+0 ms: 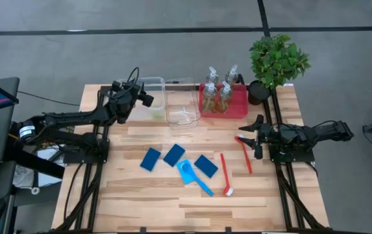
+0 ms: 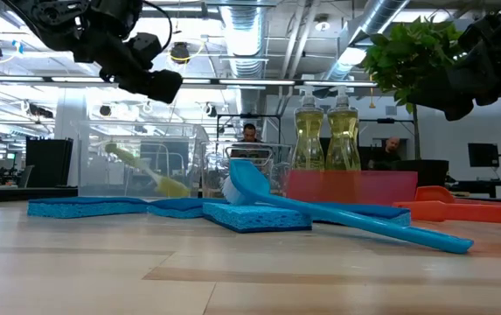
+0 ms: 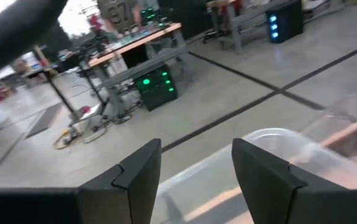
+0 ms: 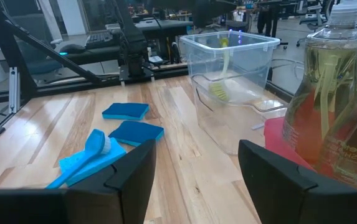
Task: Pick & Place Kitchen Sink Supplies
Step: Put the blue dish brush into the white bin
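Observation:
A green brush [image 2: 145, 171] leans inside a clear bin [image 1: 150, 97] at the far left, its head down on the bin's floor [image 4: 219, 92] and its handle up toward the rim. My left gripper [image 3: 197, 152] hovers open above that bin's rim, with nothing between its fingers. Four blue sponges [image 1: 174, 155] and a blue brush [image 1: 195, 177] lie flat mid-table. Two red brushes [image 1: 226, 174] lie to their right. Several pump bottles [image 1: 217, 88] stand in a red tray [image 1: 237, 107]. My right gripper [image 1: 257, 136] waits open at the right edge, next to a red brush.
A second clear bin [image 1: 183, 109] stands between the first bin and the red tray. A potted plant [image 1: 276, 60] stands at the far right corner. Bare wood lies along the table's near edge. People sit in the room beyond the table.

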